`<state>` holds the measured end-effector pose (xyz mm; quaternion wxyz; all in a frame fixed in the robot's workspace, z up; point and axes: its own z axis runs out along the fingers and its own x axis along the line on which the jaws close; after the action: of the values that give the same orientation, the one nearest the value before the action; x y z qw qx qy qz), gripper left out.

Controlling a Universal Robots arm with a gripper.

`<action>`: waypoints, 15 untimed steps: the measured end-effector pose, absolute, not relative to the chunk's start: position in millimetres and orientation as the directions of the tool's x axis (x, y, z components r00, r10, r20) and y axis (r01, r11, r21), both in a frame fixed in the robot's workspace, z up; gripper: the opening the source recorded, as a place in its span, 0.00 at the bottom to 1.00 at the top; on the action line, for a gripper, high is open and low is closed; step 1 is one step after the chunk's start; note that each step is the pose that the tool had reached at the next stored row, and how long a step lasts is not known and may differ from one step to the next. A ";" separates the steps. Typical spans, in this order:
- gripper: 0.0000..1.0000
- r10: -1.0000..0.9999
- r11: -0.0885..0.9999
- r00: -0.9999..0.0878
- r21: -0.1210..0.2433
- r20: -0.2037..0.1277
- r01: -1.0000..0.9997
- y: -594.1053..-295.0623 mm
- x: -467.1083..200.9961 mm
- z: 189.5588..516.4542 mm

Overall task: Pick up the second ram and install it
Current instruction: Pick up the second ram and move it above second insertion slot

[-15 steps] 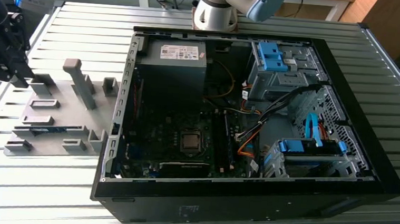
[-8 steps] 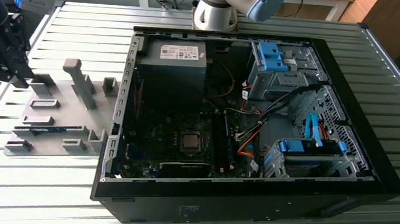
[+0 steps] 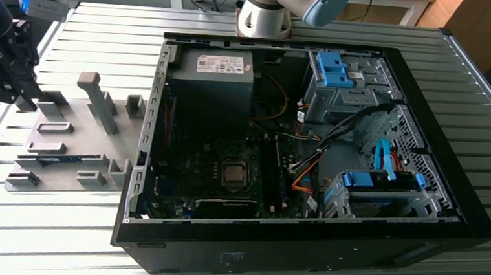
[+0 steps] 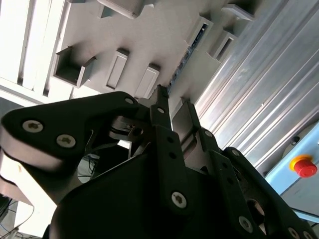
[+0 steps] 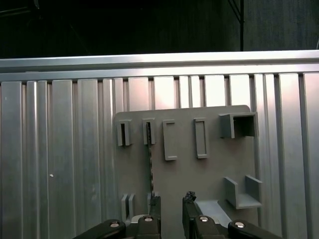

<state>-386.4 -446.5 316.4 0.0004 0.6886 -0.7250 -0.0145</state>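
- The black two-finger gripper (image 5: 172,200) hangs above the grey plastic fixture plate (image 3: 72,117). It is over the plate edge that lies farthest from the open black computer case (image 3: 306,262), and it touches nothing.
- Its fingertips (image 5: 155,201) stand apart, with bare plate showing in the gap between them. Nothing is clamped.
- The second ram (image 5: 149,164) is a long, thin, blue-green circuit-board stick. It stands on its edge in the slotted blocks of the plate.
- In the exterior view it runs along the side of the plate nearer that camera.
- The plate lies flat on the ribbed aluminium tabletop (image 3: 123,31), between the case and the tabletop's edge on the exterior view's left.
- The ram sits below the gripper and ahead of it. Its long axis runs from beneath the fingers out toward the case.
- The gap between the fingers lies across that axis, so the jaws face the stick's two flat sides.
- In the first wrist view the stick's line meets one fingertip rather than the middle of the gap. I judge the gripper to sit slightly to one side of the ram.
- The ram rests in its holder, not in the case, so the pick-up is not yet made.
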 end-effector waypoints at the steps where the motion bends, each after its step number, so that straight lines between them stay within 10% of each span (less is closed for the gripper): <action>1: 0.31 -0.998 0.052 -0.053 0.022 -0.019 -0.998 -446.7 -386.5 314.6; 15: 0.31 -0.998 0.055 -0.055 0.021 -0.019 -0.998 -452.7 -390.2 289.1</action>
<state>-390.2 -452.7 289.1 0.0005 0.6873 -0.7263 -0.0143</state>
